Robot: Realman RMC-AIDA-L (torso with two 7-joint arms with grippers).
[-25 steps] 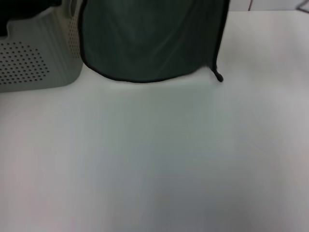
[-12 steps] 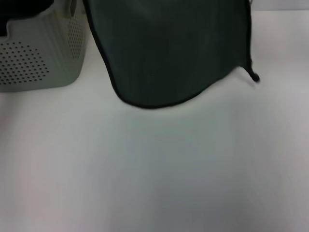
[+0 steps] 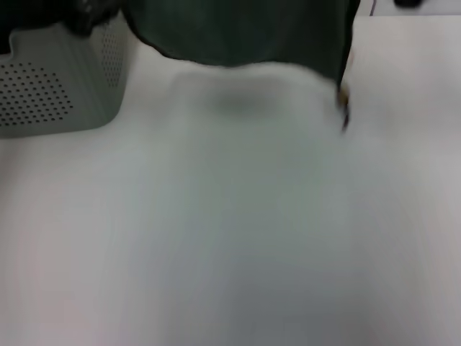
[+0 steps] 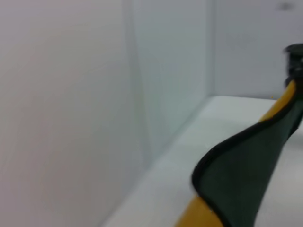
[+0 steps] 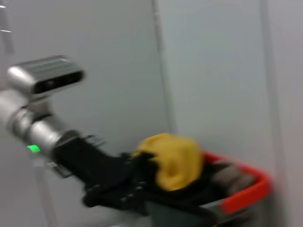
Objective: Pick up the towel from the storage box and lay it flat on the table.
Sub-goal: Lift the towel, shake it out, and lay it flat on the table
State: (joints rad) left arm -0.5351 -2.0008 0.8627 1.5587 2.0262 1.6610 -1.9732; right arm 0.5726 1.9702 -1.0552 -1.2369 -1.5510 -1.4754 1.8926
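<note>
While the towel [image 3: 238, 32] hangs spread above the far part of the table [image 3: 238, 238], just beside the storage box [image 3: 57, 83], its corner tab [image 3: 343, 108] dangles free. The left gripper [image 5: 142, 189] pinches the cloth's upper edge; the right gripper grips it too.

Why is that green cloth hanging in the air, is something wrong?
Nothing looks damaged or spilled. The towel hangs above the table, its lower edge bowed and one corner tab dangling lower on the right, beside the storage box. It is not yet laid flat.
</note>
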